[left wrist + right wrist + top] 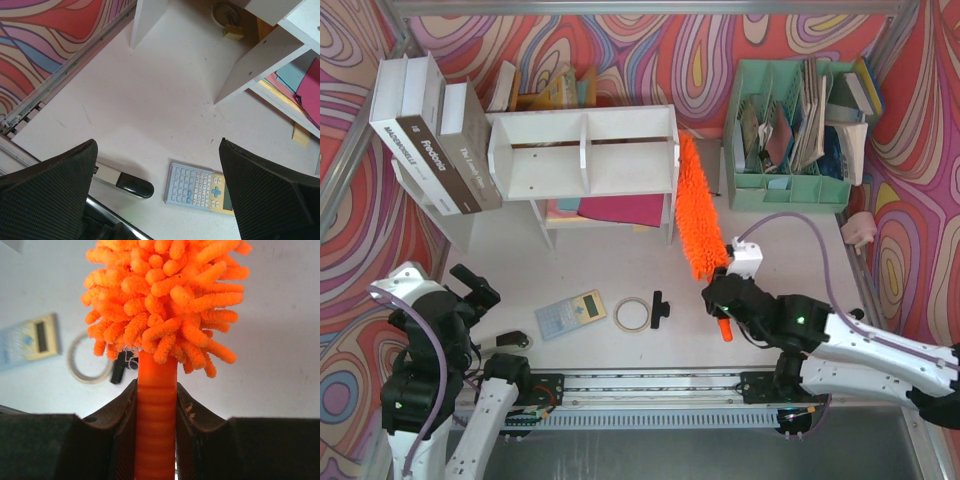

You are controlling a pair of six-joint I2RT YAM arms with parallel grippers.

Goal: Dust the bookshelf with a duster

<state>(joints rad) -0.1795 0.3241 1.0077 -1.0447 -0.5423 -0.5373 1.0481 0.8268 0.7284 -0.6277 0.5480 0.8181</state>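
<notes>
Leaning along the right end panel of the bookshelf [585, 150], the duster [697, 215] runs its fluffy orange head up that outer side, touching it or just beside it; the overhead view does not settle which. This looks like a pass over the shelf's end, with the top board and the two compartments probably left to do. The right gripper [156, 405] pinches the ribbed handle just below the fluff, a low hold that leaves the whole head free to sweep and keeps the arm clear of the shelf legs. The left gripper [157, 150] hangs spread wide and empty above the table [600, 260], near the calculator [570, 313], out of the way. A tape roll [632, 314] lies between the two arms, and the mint organizer [790, 130] stands just beyond the duster.
</notes>
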